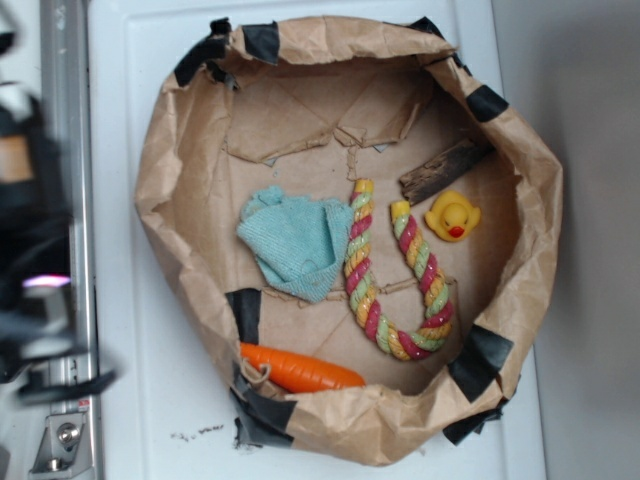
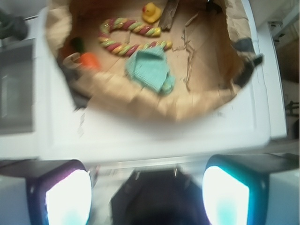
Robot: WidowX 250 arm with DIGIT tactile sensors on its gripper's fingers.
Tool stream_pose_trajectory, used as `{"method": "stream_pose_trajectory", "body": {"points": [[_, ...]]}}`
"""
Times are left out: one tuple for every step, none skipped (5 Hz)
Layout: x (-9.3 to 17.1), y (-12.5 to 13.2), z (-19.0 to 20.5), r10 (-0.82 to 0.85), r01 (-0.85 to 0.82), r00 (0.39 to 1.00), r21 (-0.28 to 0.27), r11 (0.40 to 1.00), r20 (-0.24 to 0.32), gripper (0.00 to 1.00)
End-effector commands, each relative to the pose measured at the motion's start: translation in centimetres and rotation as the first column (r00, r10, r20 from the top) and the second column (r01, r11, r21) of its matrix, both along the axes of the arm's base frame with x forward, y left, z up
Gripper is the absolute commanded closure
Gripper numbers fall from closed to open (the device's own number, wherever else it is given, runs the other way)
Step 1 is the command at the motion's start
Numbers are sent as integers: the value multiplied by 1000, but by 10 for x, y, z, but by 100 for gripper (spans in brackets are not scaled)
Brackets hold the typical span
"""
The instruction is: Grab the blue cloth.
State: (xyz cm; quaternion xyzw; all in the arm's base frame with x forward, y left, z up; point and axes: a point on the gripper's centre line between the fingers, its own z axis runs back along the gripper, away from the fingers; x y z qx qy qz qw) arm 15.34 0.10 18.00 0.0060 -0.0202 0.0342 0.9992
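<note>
Jaws wide apart outside the paper-walled bin (image 1: 180, 150), blue cloth (image 1: 295, 240) lying crumpled inside, touching the striped rope toy (image 1: 365, 270)

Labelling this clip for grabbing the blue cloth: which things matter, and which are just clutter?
Job: blue cloth; tool, open, outside the paper bin.

Clutter: rope toy, rubber duck, carrot, wood piece.
</note>
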Motion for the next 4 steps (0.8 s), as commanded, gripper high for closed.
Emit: {"method": "stream_pose_trajectory", "body": {"points": [[67,8,-53,34,-34,999,4,999,-11,0],[84,7,-74,15,-14,999,14,1000,-32,0],[92,-2,-98,-12,12,998,2,1000,-67,0],[100,-16,-119,-70,68,996,-44,997,-61,0]]}}
